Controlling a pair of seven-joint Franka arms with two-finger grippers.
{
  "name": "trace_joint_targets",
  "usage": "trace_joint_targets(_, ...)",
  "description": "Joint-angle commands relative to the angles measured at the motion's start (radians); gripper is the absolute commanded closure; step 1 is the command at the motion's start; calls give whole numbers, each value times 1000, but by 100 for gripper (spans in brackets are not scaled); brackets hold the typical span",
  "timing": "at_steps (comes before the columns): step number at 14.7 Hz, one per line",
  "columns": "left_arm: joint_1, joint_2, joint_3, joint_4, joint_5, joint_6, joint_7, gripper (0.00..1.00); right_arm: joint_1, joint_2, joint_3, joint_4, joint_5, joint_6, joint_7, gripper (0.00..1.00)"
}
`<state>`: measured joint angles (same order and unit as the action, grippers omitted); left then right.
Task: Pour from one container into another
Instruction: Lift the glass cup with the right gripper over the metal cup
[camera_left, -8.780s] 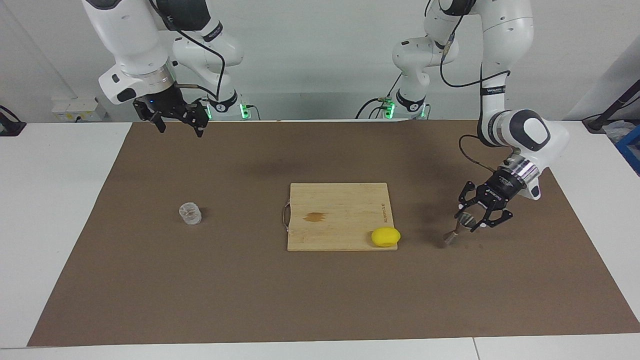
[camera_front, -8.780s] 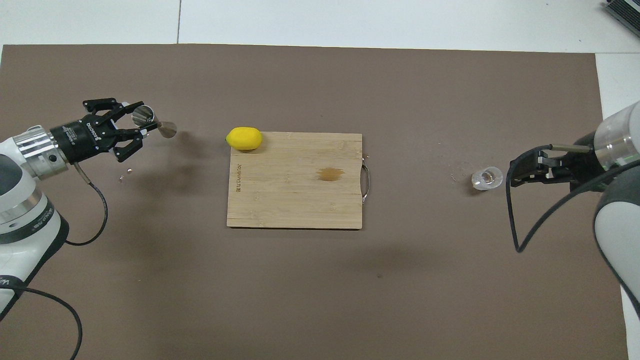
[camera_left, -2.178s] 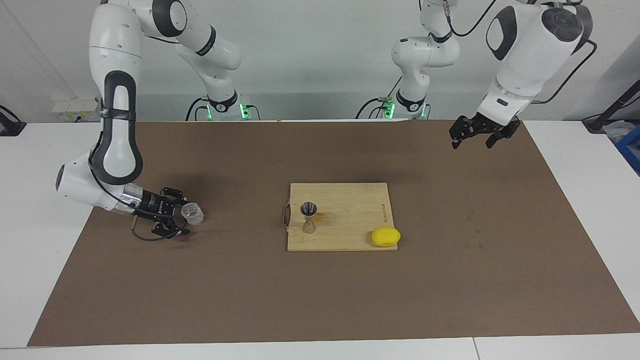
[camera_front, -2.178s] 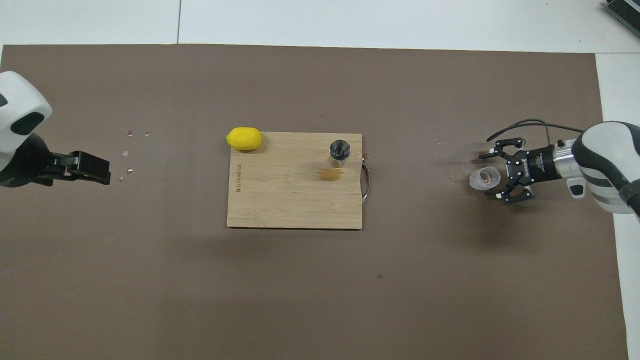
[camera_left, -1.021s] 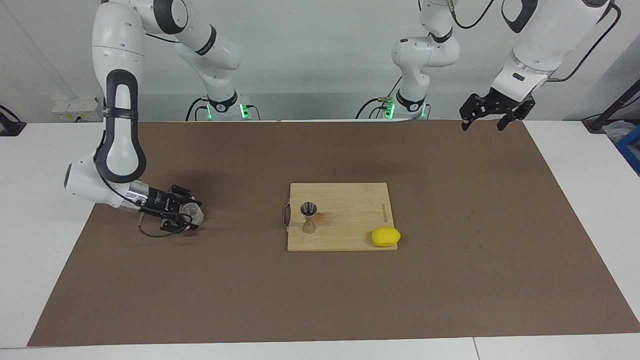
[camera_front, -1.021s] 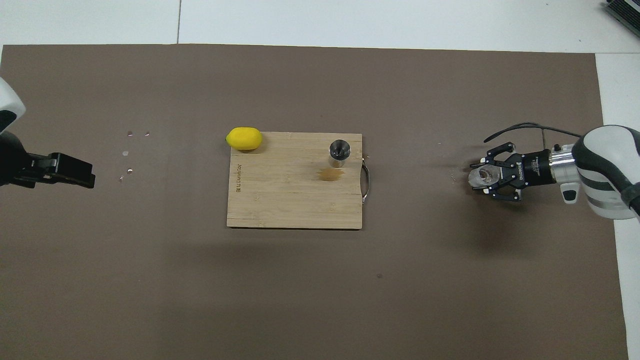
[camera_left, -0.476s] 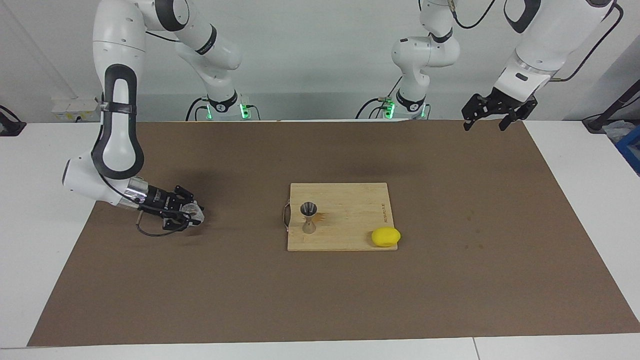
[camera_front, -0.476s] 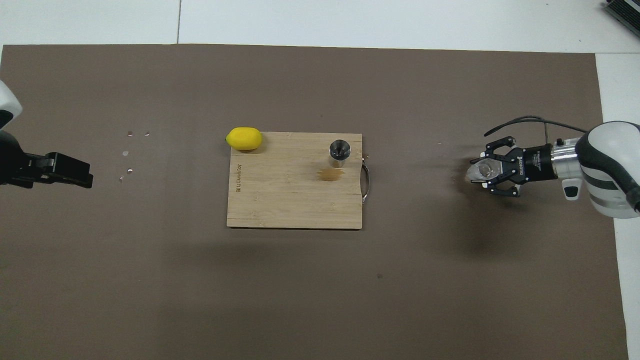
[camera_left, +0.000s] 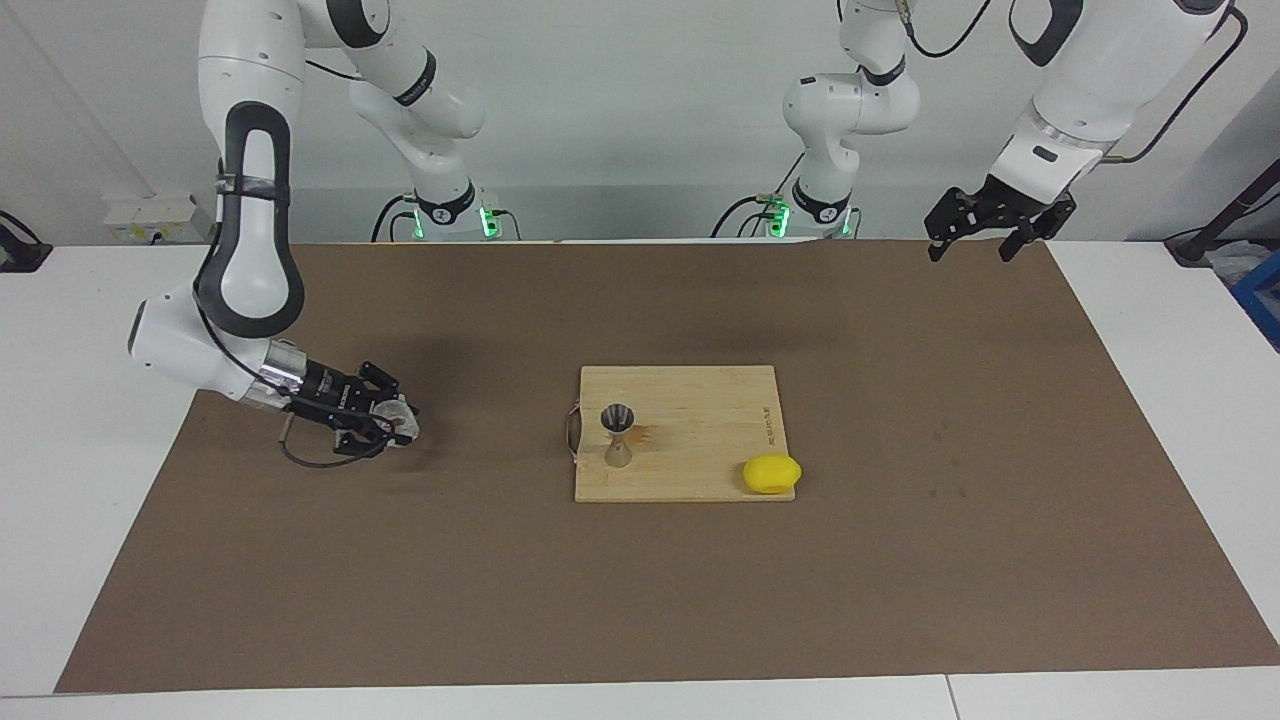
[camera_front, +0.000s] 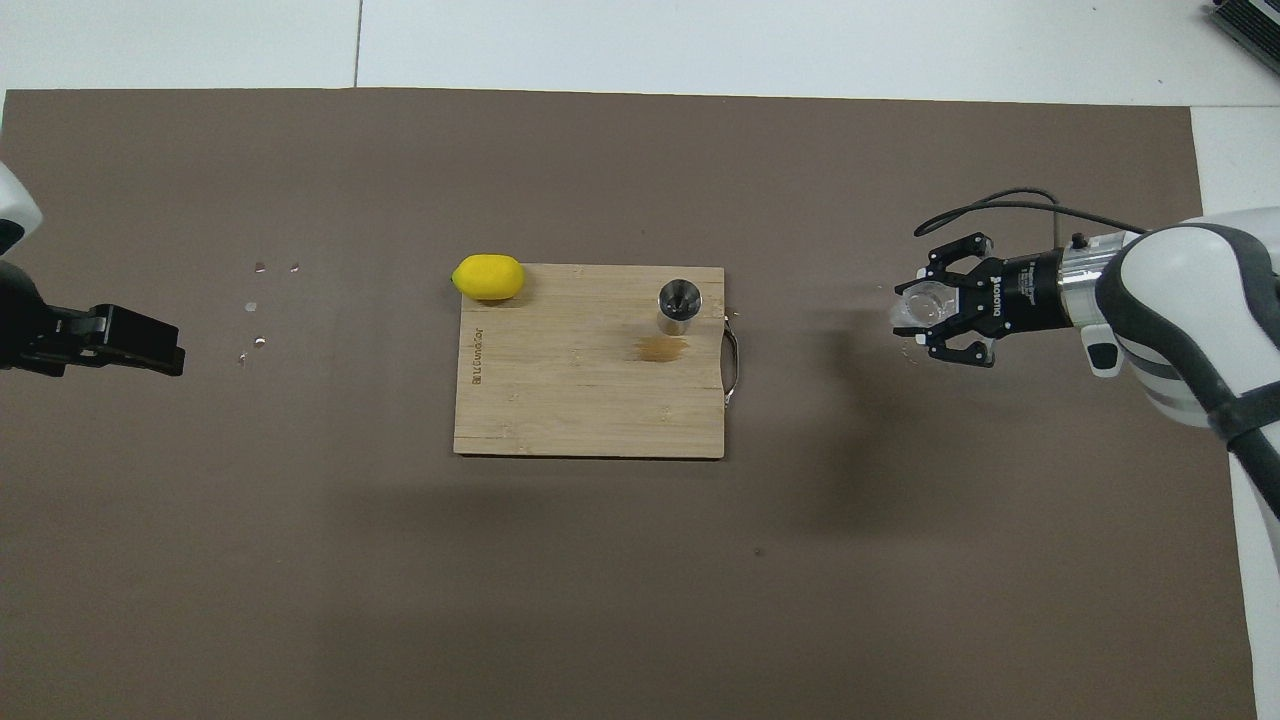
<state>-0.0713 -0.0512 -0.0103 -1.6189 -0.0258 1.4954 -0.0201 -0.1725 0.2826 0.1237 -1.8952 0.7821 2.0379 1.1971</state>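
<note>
Holding item: glass (camera_left: 398, 421), small, clear, gripped from the side by the right gripper (camera_left: 392, 425), jaws closed on it. Position: above the mat (camera_left: 640, 600), toward the right arm's end of the table, lifted clear. Contents: not discernible.

Receiving item: jigger (camera_left: 617, 435), steel, hourglass form, upright on the board (camera_left: 700, 400) near its handle (camera_left: 572, 440), well apart from the glass.

Other items: lemon (camera_left: 771, 473) at the board's corner farthest from the robots, toward the left arm's end; a brown stain beside the jigger; a few droplets on the mat (camera_front: 262, 310) toward the left arm's end.

Left gripper (camera_left: 985, 225): raised over the mat toward the left arm's end, jaws open, empty, waiting.

Risks, as judged:
- Smooth glass may slip or rotate in a two-finger grip during carry or tilt.
- Narrow jigger mouth; an off-centre or fast pour would spill onto the board.
- Top-heavy jigger on a small foot; a knock from glass or fingers would topple it.
</note>
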Motion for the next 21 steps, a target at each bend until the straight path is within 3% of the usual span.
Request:
trace_joint_targets(1,7,-16,1,-21,-3,12,3,0,53,0,-1,57,-47,11,106,100)
trace_joint_targets(11,-5,-13,1,-23,-3,40,2,0,315,84,2,284,-406,39,498,100)
trace_joint_targets(16,-15,-12,1,-27,-3,83,-1,0,389,107,5,304,-514,35,466,100)
trace_joint_targets(21,-2,-13,3,-29,-3,72,-3,0,416,190,7,448,-515,-88,349,100)
